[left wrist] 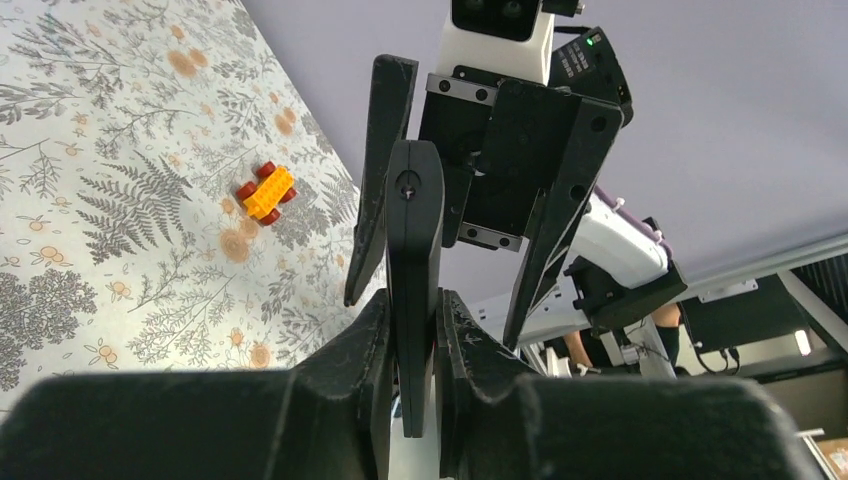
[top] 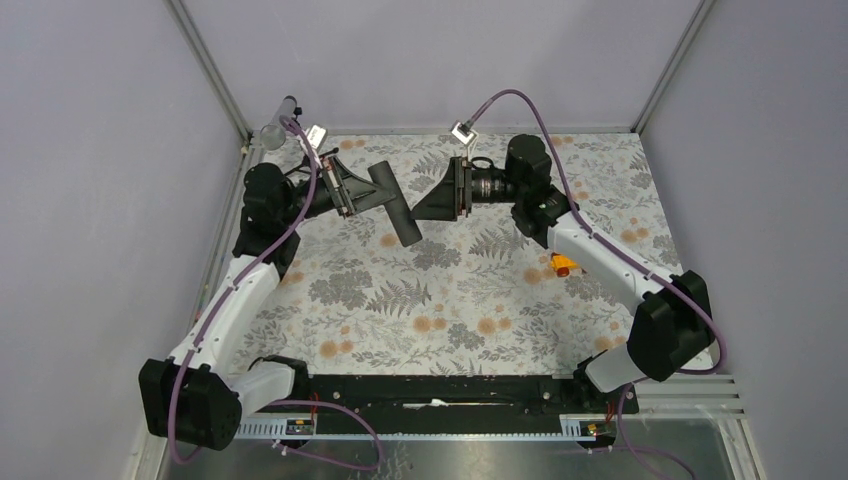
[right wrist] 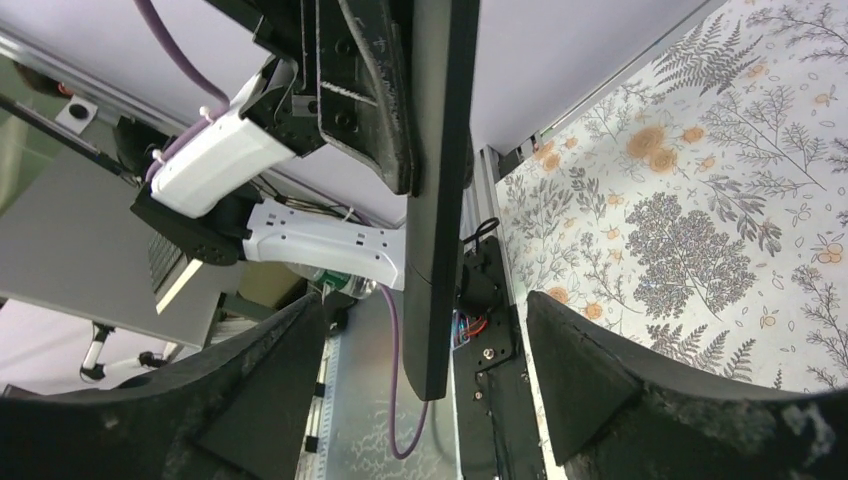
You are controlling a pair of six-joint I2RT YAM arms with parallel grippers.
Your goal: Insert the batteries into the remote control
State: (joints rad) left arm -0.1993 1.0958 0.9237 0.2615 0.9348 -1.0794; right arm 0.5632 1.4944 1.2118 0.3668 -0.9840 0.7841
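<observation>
Left end effector (left wrist: 415, 300) sat closest to the lens in the left wrist view, fingers pressed together on the remote control (left wrist: 413, 230). Remote stood edge-on and upright in frame, with part of it rising above the grip and part below. Facing it was the right end effector (left wrist: 432, 320), its two dark fingers (left wrist: 372, 180) spread wide, one either side of the remote. Floral tabletop (left wrist: 100, 150) lay well behind on the left, with a yellow toy brick car (left wrist: 265, 192) with red wheels on it.

Right wrist view: right end effector (right wrist: 430, 320) with fingers well apart at the lower corners. Remote control (right wrist: 440, 200) hung as a dark bar between them, with a gap showing on each side and no contact. One finger of the left end effector (right wrist: 405, 170) was seen against the remote near the top of the frame.

Top external view: both arms reached to the far middle of the tabletop (top: 450, 320). Left end effector (top: 368, 190) held the remote control (top: 397, 212) off the surface, gripped toward its far end, with the bar slanting toward the near right. Right end effector (top: 420, 205) met it from the right. Toy car (top: 565, 265) lay beside the right forearm, well apart from the remote.
</observation>
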